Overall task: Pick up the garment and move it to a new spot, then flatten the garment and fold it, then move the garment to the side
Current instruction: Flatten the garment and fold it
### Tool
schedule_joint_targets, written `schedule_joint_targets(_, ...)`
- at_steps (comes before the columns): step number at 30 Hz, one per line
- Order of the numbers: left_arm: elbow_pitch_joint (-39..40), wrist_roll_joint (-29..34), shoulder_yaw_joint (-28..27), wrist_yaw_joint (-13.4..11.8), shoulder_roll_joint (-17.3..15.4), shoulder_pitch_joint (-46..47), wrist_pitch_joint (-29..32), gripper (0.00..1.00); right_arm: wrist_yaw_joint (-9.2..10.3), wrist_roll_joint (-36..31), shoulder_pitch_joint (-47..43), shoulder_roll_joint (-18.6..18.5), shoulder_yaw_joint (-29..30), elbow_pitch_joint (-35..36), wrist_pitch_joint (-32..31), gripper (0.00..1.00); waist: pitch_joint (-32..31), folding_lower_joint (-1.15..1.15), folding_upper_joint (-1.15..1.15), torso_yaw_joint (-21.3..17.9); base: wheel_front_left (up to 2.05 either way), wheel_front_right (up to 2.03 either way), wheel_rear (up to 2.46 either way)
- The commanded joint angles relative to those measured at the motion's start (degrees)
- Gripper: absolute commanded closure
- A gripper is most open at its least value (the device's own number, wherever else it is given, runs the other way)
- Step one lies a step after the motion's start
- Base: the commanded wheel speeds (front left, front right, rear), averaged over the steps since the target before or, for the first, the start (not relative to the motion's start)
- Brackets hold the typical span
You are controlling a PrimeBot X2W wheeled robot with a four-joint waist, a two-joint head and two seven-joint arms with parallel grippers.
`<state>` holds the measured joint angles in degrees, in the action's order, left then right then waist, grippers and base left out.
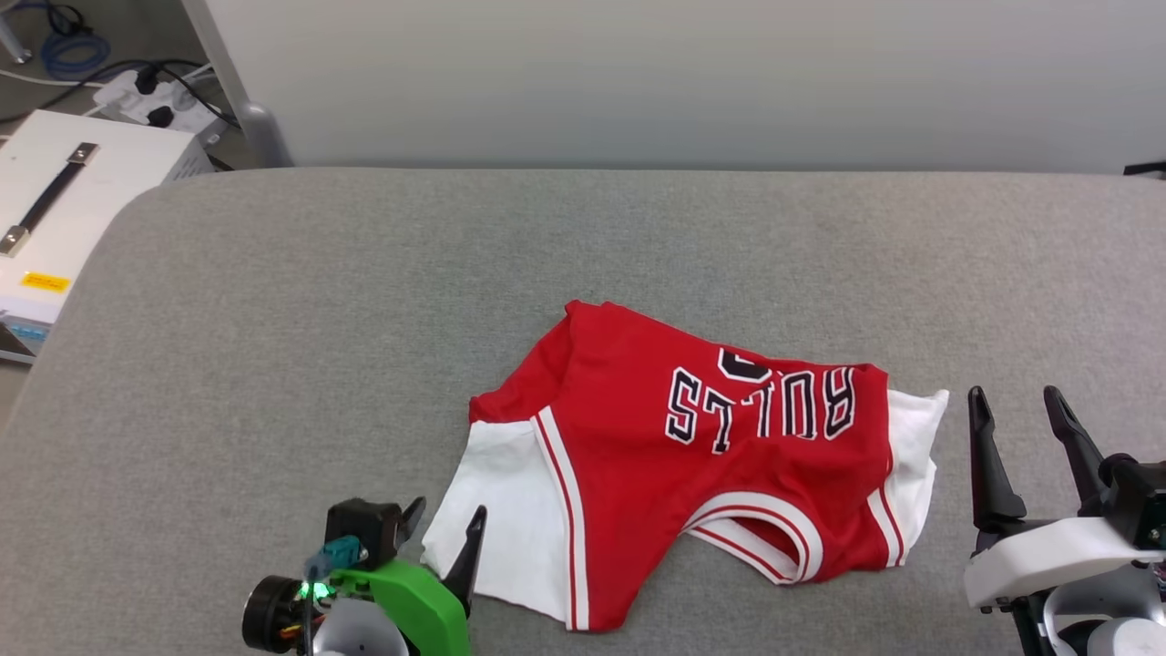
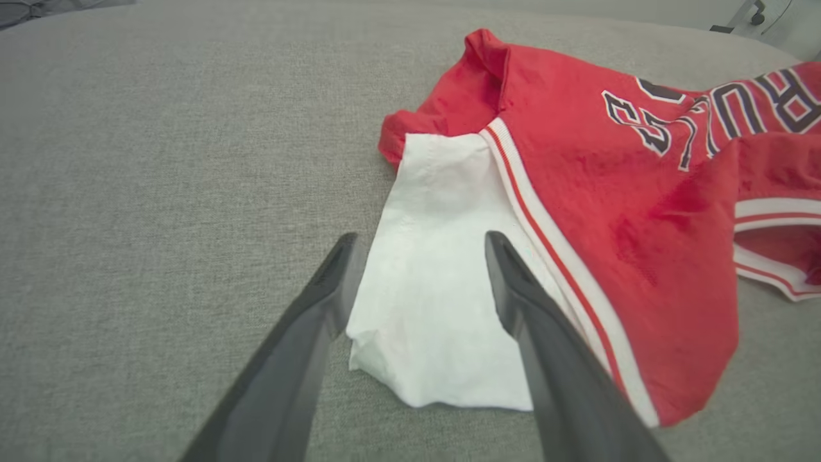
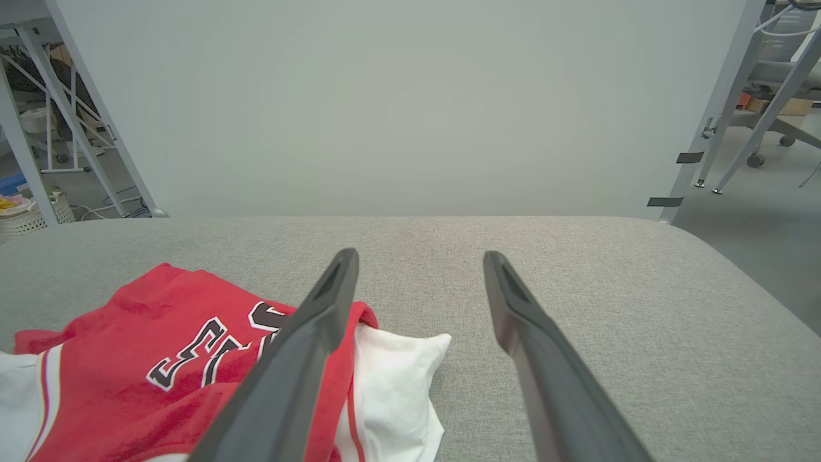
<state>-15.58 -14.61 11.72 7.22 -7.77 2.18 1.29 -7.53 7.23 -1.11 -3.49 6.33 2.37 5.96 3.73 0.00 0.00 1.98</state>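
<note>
My left gripper [image 2: 421, 239], fingers spread, is poised at the white sleeve [image 2: 436, 308] of the crumpled red soft-fabric T-shirt [image 1: 692, 456] on the grey cloth-covered table [image 1: 273, 319]. My right gripper [image 1: 1016, 394], equally spread, holds nothing, and the other sleeve [image 3: 397, 372] lies beside its left finger. My worry — a shallow pinch slips, or drags the layers bunched.

Grey fabric-covered table [image 1: 273, 273] before a pale partition wall [image 1: 692, 82]; white box with black strap handle [image 1: 118, 164] off its left corner.
</note>
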Motion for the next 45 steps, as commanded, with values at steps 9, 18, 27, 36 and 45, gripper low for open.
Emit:
schedule_joint_targets(9, -5.66, 3.27, 0.86, -5.37, -3.05, 2.59, 11.64, 0.0, 0.04, -1.43, 1.73, 0.39, -1.01, -0.48, 0.19, 0.0, 4.59, 0.0, 0.0, -3.28, 0.0, 0.0, 0.0)
schedule_joint_targets(18, -7.06, 2.48, 0.71, -5.56, -2.67, 4.31, 8.71, 1.0, 0.04, -1.99, 2.24, 0.47, -1.03, -1.93, -0.4, 0.0, 5.79, 0.0, 0.0, -3.48, 0.0, 0.0, 0.0)
schedule_joint_targets(27, -6.48, 0.51, -4.89, -8.96, -2.68, 7.58, -5.58, 1.0, 0.04, -3.14, 1.19, 0.34, -0.59, -3.62, -3.65, 0.0, 3.46, 0.0, 0.0, -1.18, 0.0, 0.0, 0.0)
schedule_joint_targets(36, -11.66, -2.61, -6.97, -7.91, -3.92, 4.98, -5.97, 0.3, 0.04, -4.17, -0.78, 0.41, 1.33, -5.99, -9.63, 0.0, 1.86, 0.0, 0.0, 0.58, 0.0, 0.0, 0.0)
schedule_joint_targets(45, -10.66, -2.78, -5.39, -5.95, -2.3, 6.08, -12.68, 0.0, 0.04, -3.88, -0.32, -1.5, 0.57, -5.53, -16.16, 0.0, 1.25, 0.0, 0.0, 3.2, 0.0, 0.0, 0.0)
